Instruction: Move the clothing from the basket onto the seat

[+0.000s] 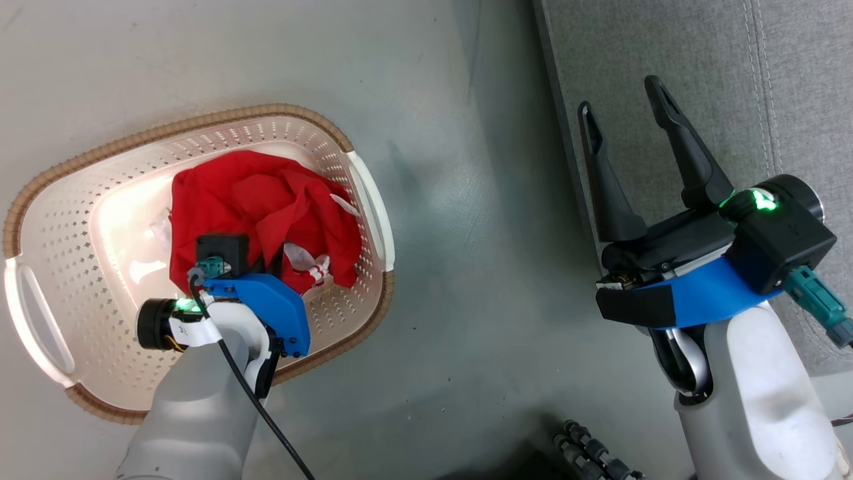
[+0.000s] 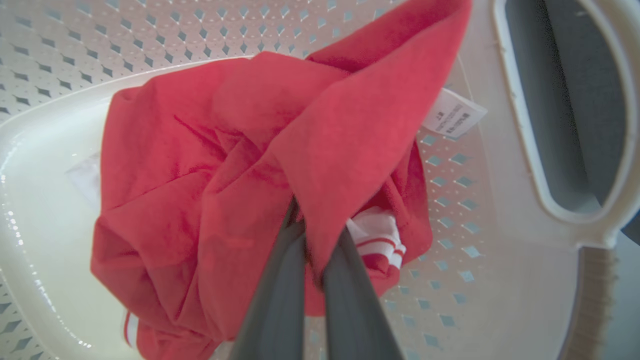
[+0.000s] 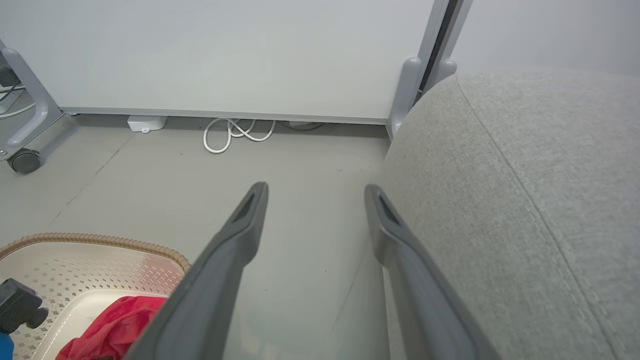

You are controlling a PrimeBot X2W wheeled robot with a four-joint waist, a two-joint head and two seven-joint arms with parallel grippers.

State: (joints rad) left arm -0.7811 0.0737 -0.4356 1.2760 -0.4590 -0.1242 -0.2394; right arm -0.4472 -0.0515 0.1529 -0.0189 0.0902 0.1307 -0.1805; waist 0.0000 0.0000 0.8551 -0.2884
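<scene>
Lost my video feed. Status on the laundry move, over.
Left hand shut on the clothing, down in the basket. Right hand open, empty, beside the seat. No obstruction seen between basket and seat.

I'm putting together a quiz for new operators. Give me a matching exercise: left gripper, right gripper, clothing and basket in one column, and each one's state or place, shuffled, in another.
1. left gripper
2. right gripper
3. clothing
4. basket

A. on the floor, apart from the seat
B. jaws wide apart, holding nothing
C. jaws shut on red fabric
D. bunched up inside the basket

Pairs: 1-C, 2-B, 3-D, 4-A
</scene>
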